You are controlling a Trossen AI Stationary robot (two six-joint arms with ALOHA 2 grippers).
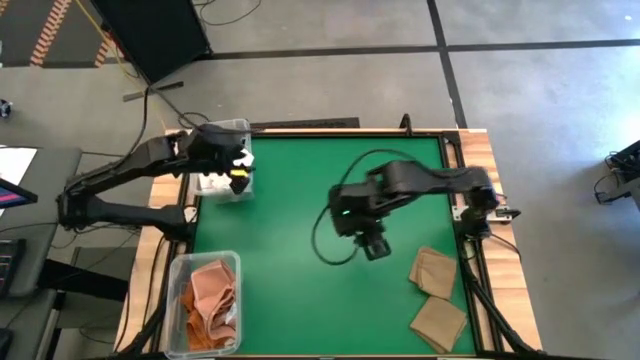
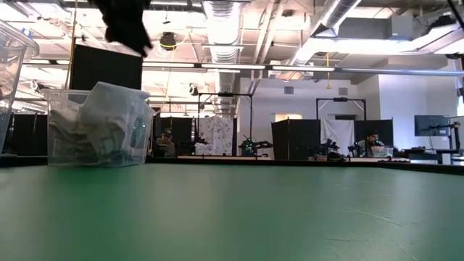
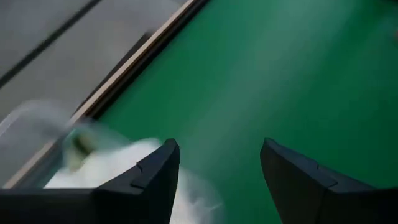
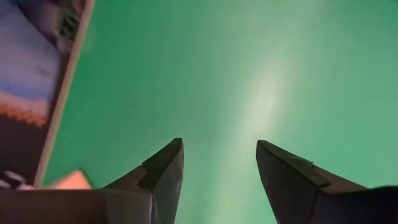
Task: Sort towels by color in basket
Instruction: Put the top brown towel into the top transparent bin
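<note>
Green table (image 1: 300, 240) under both arms; clear bin (image 1: 225, 160) with white towels (image 3: 118, 165) directly beneath left gripper (image 1: 238, 172), at table's far left corner; second clear bin (image 1: 205, 305) with salmon pink towels (image 1: 212, 298) well apart from both grippers, at near left corner; two tan towels (image 1: 435, 295) just beside right gripper (image 1: 375, 248), toward right edge, flat on table; left gripper fingers part open, empty, hovering over bin; right gripper fingers part open, empty, above bare table.
</note>
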